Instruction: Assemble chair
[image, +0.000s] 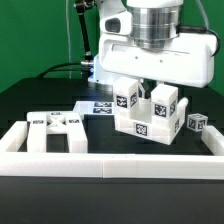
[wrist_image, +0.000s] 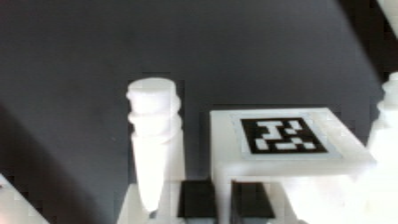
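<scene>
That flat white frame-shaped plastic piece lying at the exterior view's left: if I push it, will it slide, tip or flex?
The flat white frame-shaped plastic piece lies low and broad on the black table, so it would probably slide, not tip. Its thick blocky bars suggest stiffness. Open gaps hint it is light, so an off-centre push may spin it.

Exterior camera set low behind white rail (image: 110, 165), aimed across surface (image: 25, 98) toward arm (image: 155, 20), wrist camera pointed down, very near chair (wrist_image: 285, 140), chair shared by both views
</scene>
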